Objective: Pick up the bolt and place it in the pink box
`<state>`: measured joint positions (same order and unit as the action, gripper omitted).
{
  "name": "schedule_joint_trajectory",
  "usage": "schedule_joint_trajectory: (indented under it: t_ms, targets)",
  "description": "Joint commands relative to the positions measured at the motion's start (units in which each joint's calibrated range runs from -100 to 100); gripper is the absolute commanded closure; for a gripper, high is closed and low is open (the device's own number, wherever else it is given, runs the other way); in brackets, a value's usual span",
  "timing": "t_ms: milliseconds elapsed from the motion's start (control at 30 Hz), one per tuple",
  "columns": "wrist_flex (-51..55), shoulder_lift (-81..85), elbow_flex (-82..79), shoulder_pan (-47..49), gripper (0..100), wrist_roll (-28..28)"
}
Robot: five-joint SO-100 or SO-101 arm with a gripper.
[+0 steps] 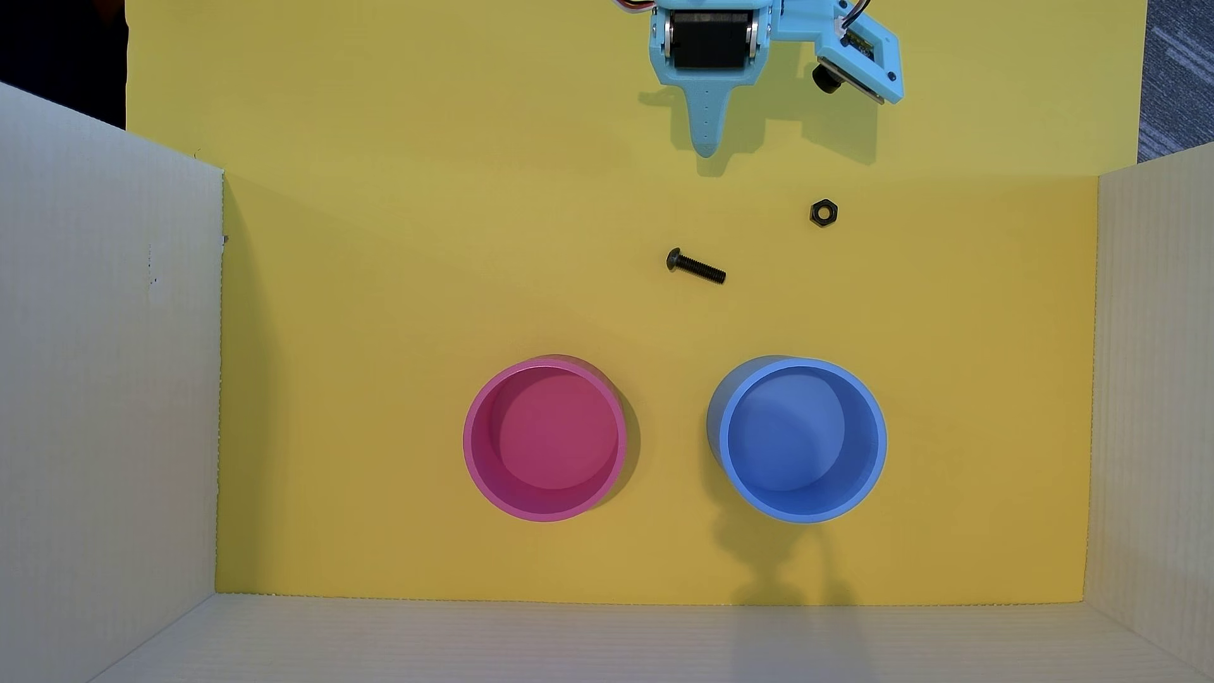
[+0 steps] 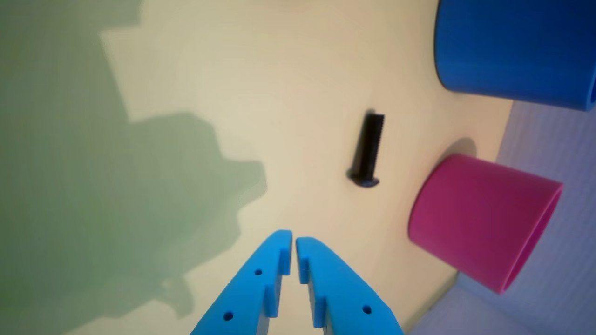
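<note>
The bolt [image 1: 696, 266] is a small black screw lying flat on the yellow floor, head to the left in the overhead view. It also shows in the wrist view [image 2: 368, 149], ahead of the fingertips. The pink box [image 1: 545, 439] is a round pink cup standing upright and empty, below the bolt in the overhead view; it sits at the right of the wrist view [image 2: 484, 223]. My light blue gripper [image 1: 706, 148] hangs at the top of the overhead view, well apart from the bolt. In the wrist view the gripper [image 2: 294, 239] is shut and empty.
A black hexagonal nut [image 1: 823, 213] lies to the right of the bolt. A blue round cup [image 1: 798, 439] stands beside the pink one and shows in the wrist view [image 2: 517, 46]. White cardboard walls [image 1: 105, 394] enclose the yellow floor on the left, right and bottom.
</note>
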<state>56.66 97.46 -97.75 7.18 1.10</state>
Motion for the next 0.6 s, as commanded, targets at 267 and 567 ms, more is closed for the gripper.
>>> schedule_joint_trajectory:
  t_ms: [267,567]
  targets:
    - [0.2,0.2,1.0,0.0,99,-0.2]
    - [-0.2,0.2,1.1,0.0,99,0.3]
